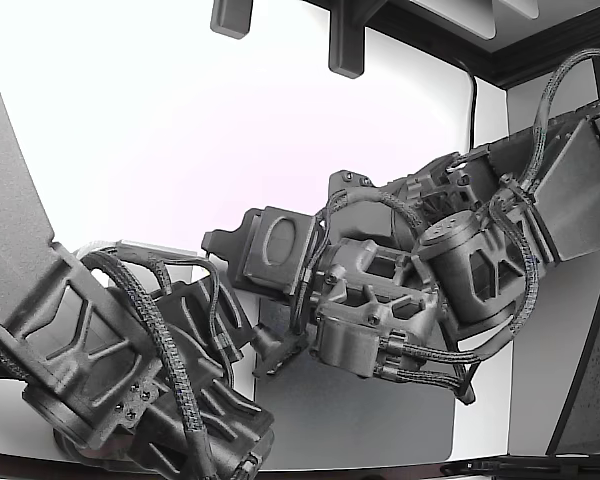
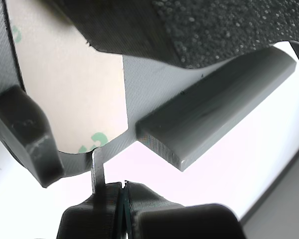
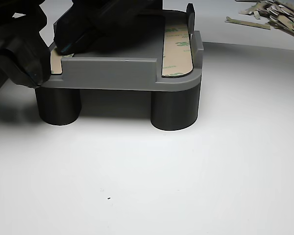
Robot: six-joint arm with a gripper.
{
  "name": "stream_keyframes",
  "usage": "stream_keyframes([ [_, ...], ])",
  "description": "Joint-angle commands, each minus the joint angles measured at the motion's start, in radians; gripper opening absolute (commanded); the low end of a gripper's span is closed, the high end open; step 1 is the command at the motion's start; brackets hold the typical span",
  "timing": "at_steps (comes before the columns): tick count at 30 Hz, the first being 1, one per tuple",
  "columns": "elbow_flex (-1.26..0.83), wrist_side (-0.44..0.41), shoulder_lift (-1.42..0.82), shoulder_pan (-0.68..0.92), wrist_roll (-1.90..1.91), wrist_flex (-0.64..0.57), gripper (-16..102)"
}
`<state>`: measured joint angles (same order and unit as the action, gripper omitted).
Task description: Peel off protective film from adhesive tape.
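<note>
In the wrist view a tan protective film (image 2: 70, 84) with green print lies flat on the adhesive tape of a grey part (image 2: 149, 84). My gripper (image 2: 122, 191) is shut just off the film's rounded corner. A thin grey tip on its left finger reaches up to that corner. The other view shows the grey part (image 3: 112, 73) standing on round legs. One film-covered strip (image 3: 177, 46) lies on its right side. A second strip (image 3: 56, 63) on its left peeks out under dark gripper bodies (image 3: 24, 54).
A foam-padded finger (image 2: 224, 30) and a dark rounded finger (image 2: 25, 134) bear on the part beside a raised grey bar (image 2: 214, 109). Several peeled film scraps (image 3: 274, 12) lie at the back right. Two arms (image 1: 380, 290) crowd the exterior view.
</note>
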<state>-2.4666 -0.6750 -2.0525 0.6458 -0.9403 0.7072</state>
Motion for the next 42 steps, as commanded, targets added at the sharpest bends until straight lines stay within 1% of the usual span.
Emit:
stream_keyframes([
  [1,0.032,-0.003,-0.015,-0.005,0.005,-0.008,-11],
  [42,0.043,-0.015,-0.002,-0.002,-0.009,0.008,-11],
])
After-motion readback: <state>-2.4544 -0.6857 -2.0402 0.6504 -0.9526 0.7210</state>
